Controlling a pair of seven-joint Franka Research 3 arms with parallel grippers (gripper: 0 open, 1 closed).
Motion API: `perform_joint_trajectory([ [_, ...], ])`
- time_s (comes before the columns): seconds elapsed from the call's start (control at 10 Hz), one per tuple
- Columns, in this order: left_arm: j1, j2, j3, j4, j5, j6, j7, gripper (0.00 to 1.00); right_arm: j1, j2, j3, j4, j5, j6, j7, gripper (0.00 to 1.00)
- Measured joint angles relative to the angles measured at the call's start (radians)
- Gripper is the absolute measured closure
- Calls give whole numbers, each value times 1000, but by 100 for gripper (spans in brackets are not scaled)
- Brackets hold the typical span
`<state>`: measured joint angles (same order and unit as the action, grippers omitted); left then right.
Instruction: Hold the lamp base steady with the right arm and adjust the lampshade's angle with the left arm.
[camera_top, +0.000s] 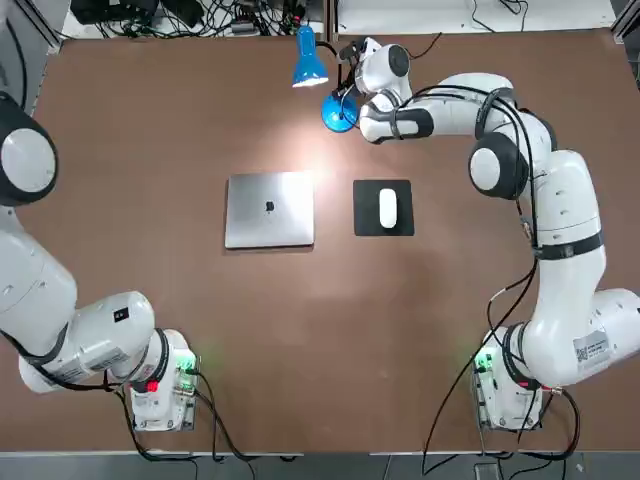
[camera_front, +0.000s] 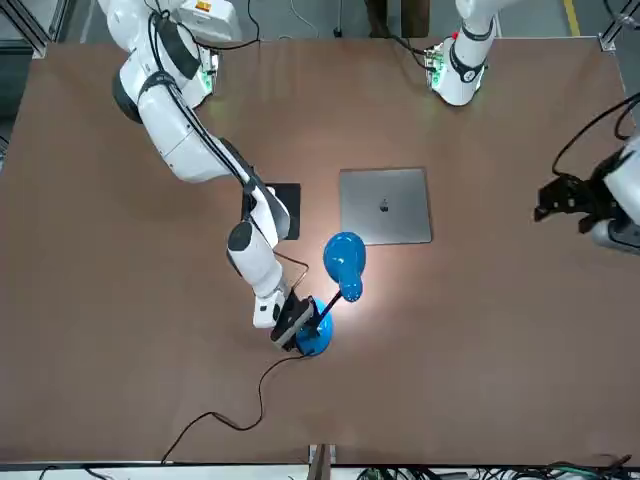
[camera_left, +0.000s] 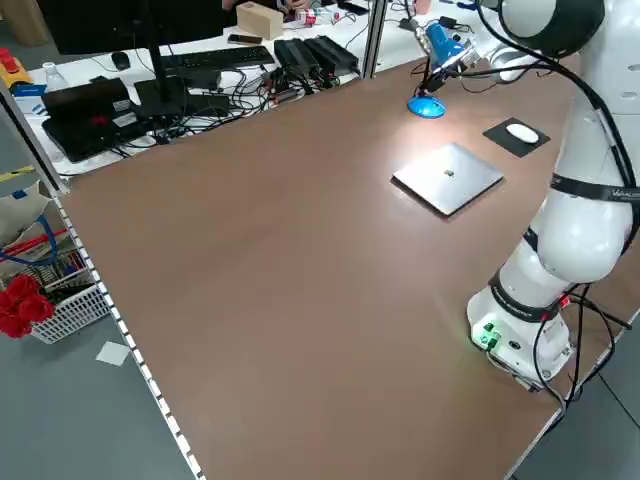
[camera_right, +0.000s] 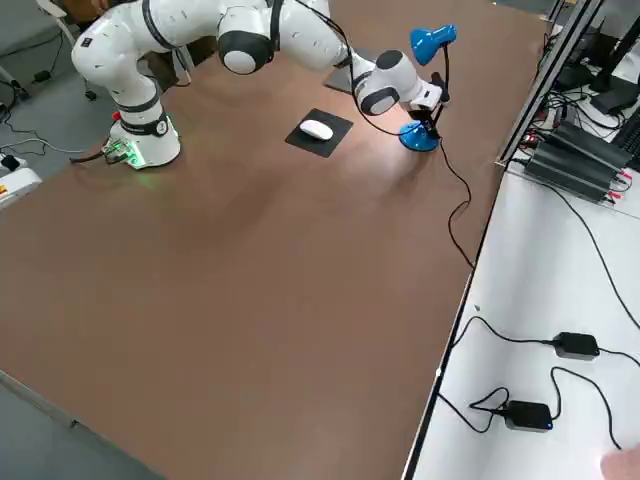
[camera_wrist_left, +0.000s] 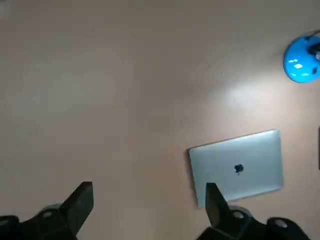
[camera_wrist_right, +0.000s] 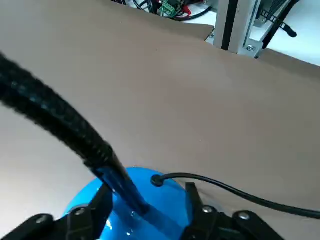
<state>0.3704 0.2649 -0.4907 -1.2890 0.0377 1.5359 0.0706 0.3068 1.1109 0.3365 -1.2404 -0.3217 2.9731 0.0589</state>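
My right arm (camera_top: 540, 200) stretches across the table (camera_top: 150, 180) to its far edge so that my right gripper (camera_front: 296, 328) sits at the lamp base (camera_top: 338, 112), where the lamp would tip if the shade were pushed. In the wrist view its fingers (camera_wrist_right: 102, 202) stand a little apart on either side of the stem's foot rather than clamped on it; I judge the hold slackened or let go. My left arm (camera_top: 60, 320) is folded back at the near left, and my left gripper (camera_wrist_left: 149, 205) hangs spread and empty over bare table left of the laptop (camera_top: 269, 209), well apart from the lamp. The base is a small glossy blue disc with a black cord. The lampshade (camera_top: 309, 66), a bright blue cone on the black gooseneck (camera_wrist_right: 55, 125), throws light down beside the base.
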Motion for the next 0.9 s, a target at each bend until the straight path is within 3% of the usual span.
perform_joint_trajectory([
  [0.2, 28, -69, 27, -131, 0, 107, 23, 2, 0, -4, 0, 6, 0, 0, 9, 19],
  [0.3, -22, -106, 106, -184, 0, 138, 24, 2, -1, -14, 1, 2, 0, 0, 17, 16],
  [0.4, -118, -136, 236, -220, -9, 150, 30, 2, -4, -40, 1, -19, 0, 0, 23, 10],
  [0.6, -264, -183, 432, -254, -47, 160, 34, 1, -26, -136, 0, -131, 0, -3, 30, 0],
  [0.7, -290, -198, 477, -263, -59, 163, 35, 1, -42, -193, -1, -205, 0, -4, 32, 0],
  [0.9, -292, -210, 492, -279, -61, 165, 35, 0, -69, -345, -23, -385, 0, -17, 48, 0],
])
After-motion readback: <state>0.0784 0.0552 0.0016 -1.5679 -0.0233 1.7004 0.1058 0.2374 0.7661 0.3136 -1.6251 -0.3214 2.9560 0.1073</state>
